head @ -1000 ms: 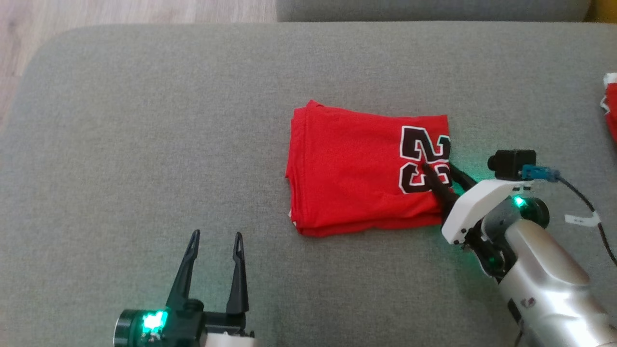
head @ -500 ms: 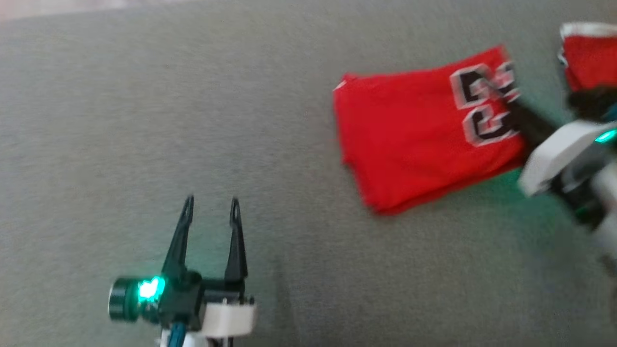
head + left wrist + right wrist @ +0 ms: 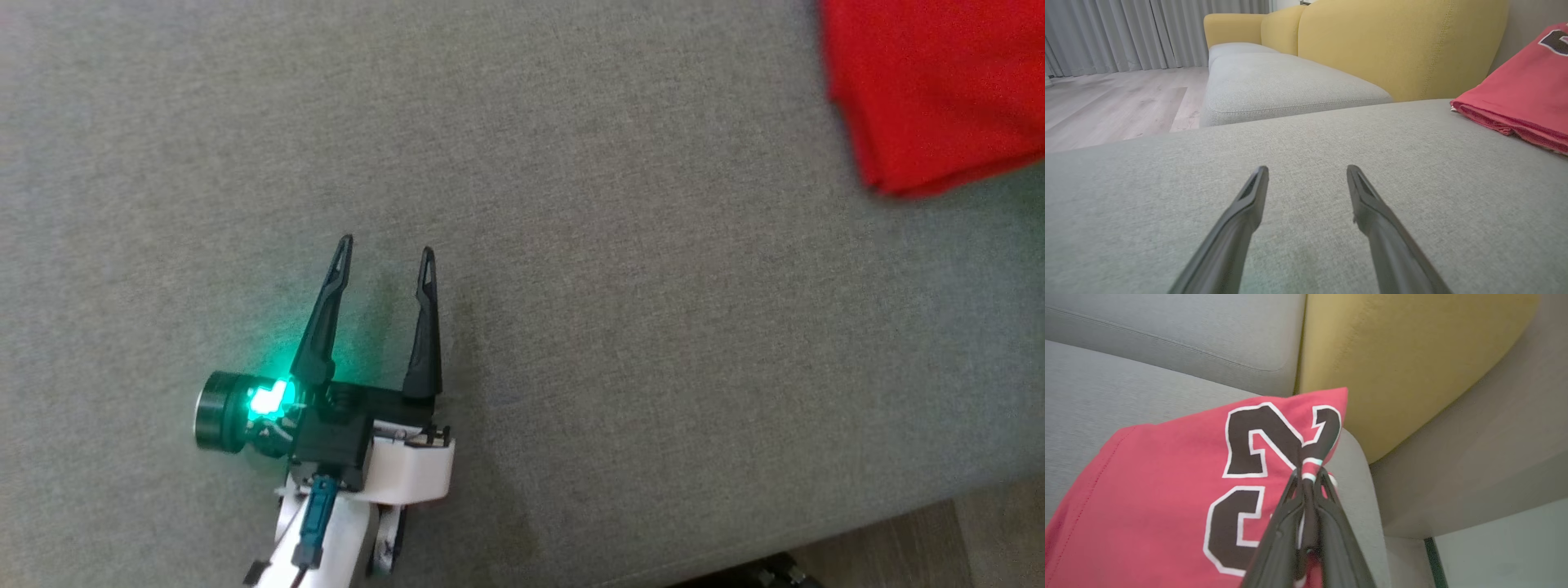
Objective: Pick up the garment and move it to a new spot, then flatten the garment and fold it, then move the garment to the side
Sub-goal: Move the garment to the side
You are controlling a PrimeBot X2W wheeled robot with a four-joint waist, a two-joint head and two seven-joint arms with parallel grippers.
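The folded red garment [image 3: 922, 90] lies at the right corner of the grey cushion [image 3: 571, 327]. The right gripper [image 3: 1308, 475] is clenched on the garment's numbered edge. A yellow backrest [image 3: 1404, 355] stands close behind that corner. The left gripper [image 3: 387, 245] hovers over the cushion's bare middle, fingers spread and holding nothing.

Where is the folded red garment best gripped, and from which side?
On the folded red garment, the edge beside the black number, where the right gripper is shut on it. Come low from that side: the flat stacked layers there likely fit one pinch.
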